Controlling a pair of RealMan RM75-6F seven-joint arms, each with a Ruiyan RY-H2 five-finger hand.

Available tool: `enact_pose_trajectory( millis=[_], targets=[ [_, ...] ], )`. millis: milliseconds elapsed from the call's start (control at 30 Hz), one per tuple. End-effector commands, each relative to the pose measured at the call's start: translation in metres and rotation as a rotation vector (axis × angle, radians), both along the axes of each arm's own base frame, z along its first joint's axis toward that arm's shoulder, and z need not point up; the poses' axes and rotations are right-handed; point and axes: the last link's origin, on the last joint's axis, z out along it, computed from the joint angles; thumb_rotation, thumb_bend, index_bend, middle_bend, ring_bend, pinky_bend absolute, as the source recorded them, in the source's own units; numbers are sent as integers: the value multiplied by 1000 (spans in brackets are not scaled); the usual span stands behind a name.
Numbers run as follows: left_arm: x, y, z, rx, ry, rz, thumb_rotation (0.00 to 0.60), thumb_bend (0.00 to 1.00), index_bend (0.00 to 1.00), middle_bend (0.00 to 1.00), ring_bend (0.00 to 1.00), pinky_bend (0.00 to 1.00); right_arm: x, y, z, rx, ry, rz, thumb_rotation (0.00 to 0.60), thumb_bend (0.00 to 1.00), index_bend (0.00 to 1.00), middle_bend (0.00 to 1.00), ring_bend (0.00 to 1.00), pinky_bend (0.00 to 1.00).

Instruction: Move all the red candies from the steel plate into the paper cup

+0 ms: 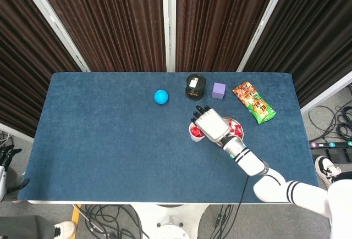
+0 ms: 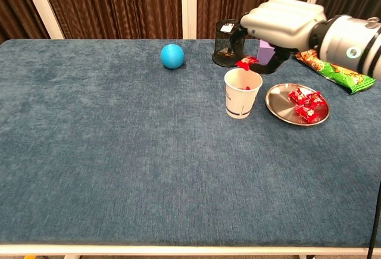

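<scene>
1. Right hand poised above the paper cup, pinching one red candy between thumb and fingers, just over the cup's rim and not yet released.
2. Same hand in the head view covering part of the cup, forearm running back over the near edge of the steel plate.
3. Left hand absent from the chest view, at the far left edge of the head view.
4. Inside the cup: red visible at the bottom, so at least one candy judged already delivered; exact count impossible to tell.
5. Just to the right of the cup, close but not touching: the steel plate, holding a small cluster of red candies toward its far-right side, apparently three or so, wrappers overlapping too much for a firm count.
6. Judged progress: partway through. One candy about to drop, several on the plate left to fetch, one trip each at this rate.
7. Further out, none of it part of the job: black mesh cup, purple block partly behind the hand, blue ball, green snack bag.
</scene>
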Motion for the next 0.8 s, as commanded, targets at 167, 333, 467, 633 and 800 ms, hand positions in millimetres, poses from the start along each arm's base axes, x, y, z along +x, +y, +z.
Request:
enact_pose_trajectory(
  millis=[167,333,467,633,800],
  targets=[
    [-1,-2,-1,3,-2,3,600,0,287,249,141,210,-2,-1,-3,2,27,-13,600,236,390,327,160,360],
    [0,-2,-1,3,-3,-5,600,0,288,248,141,210,-8,-5,13,-48,-5,-40,600,156,370,320,159,358],
    [1,-1,-2,2,-9,-10,600,0,287,248,141,210,-34,-8,37,-107,-9,-127,600,33,368,349,166,359],
    [3,2,-6,-7,-17,-21,600,0,287,248,141,210,-71,-7,45,-118,80,-222,600,44,390,375,173,359],
    [3,2,-4,-2,-15,-21,600,0,287,249,141,210,-94,-5,31,-87,143,-283,600,106,393,375,173,359]
  ],
)
